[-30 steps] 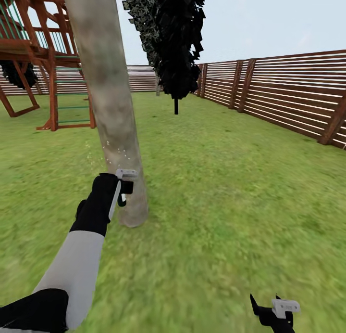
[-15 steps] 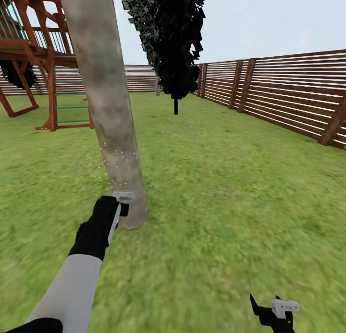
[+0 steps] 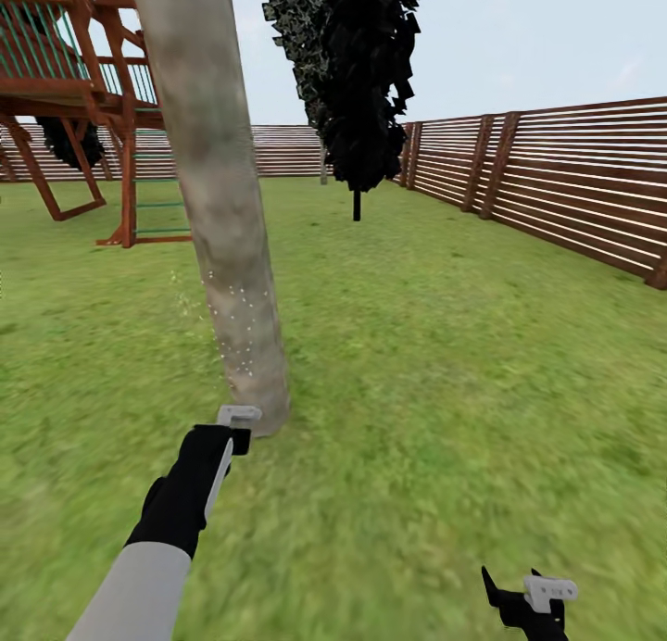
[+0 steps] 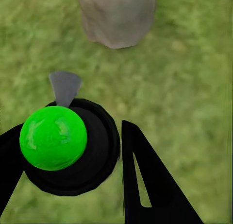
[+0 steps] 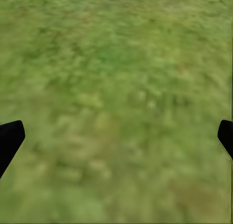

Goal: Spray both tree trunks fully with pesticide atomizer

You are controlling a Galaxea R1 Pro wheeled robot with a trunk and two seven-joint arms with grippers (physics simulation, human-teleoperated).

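**Left gripper holds the atomizer low at the foot of the tree trunk**

In the head view we see the tree trunk (image 3: pixel 218 187) as a thick, mottled grey-brown column that runs from the top edge, left of centre, down to the lawn (image 3: pixel 445 345) a little below the middle of the frame. It leans slightly, with its base more to the right than its top. Small white specks lie on its lower bark.

Our left gripper (image 3: pixel 227 433) is in the lower left part of the frame, just beside the base of the trunk. In the left wrist view this gripper (image 4: pixel 73 156) is closed around the pesticide atomizer (image 4: pixel 68 146), with one black finger on each side. The atomizer shows as a black round body with a bright green ball on top. A small grey nozzle (image 4: pixel 64 86) sticks out from it and points toward the trunk base (image 4: pixel 116 15). We cannot tell its long axis. We read no label or writing on it.

Our right gripper (image 3: pixel 530 602) sits in the lower right corner of the head view. In the right wrist view its fingertips (image 5: pixel 9 139) stand far apart at the two edges, with only grass between them, so it is wide and holds nothing.

A second tree (image 3: pixel 357 76) with dark blocky foliage stands at upper centre. The slat fence (image 3: pixel 556 182) runs along the right, and a wooden play frame (image 3: pixel 83 94) fills the upper left.
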